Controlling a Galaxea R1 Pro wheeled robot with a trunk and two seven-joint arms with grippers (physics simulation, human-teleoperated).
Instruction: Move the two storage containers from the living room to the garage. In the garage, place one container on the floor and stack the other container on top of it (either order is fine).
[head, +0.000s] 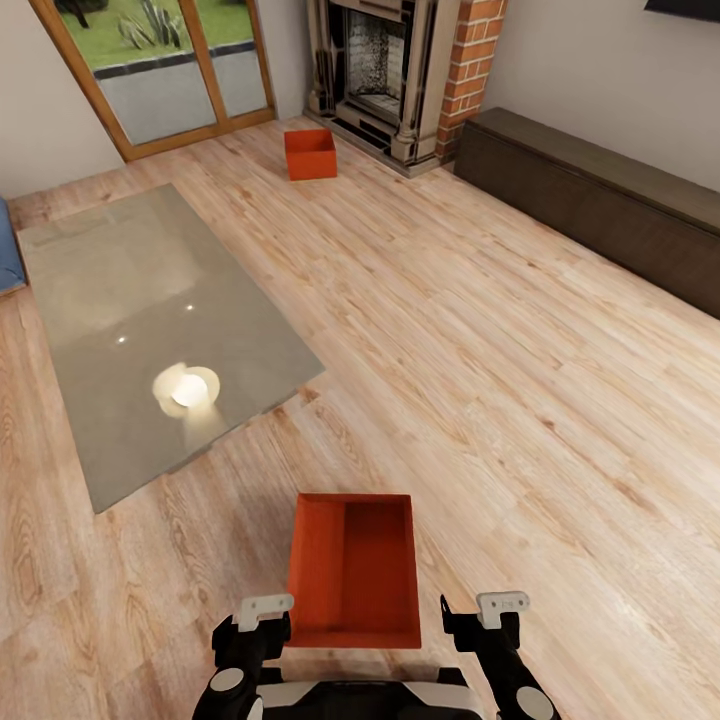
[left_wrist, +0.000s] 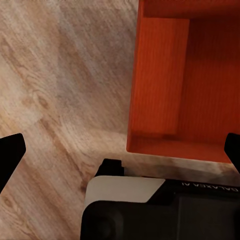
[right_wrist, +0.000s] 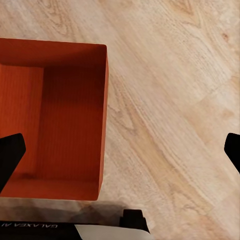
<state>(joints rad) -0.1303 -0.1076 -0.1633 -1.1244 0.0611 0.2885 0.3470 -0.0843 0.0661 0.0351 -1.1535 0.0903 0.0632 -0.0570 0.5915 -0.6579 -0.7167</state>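
One orange-red storage container stands open-topped and empty on the living room's wood planks, right in front of me. It also shows in the left wrist view and the right wrist view. My left gripper hangs open above the floor beside the container's left wall. My right gripper is open beside its right wall. Neither touches it. The second storage container sits far off by the fireplace. The garage and its floor are out of view.
A grey rug lies to the left. The brick-sided fireplace and wood-framed glass doors stand at the far wall. A long dark low cabinet runs along the right. Bare planks stretch between the two containers.
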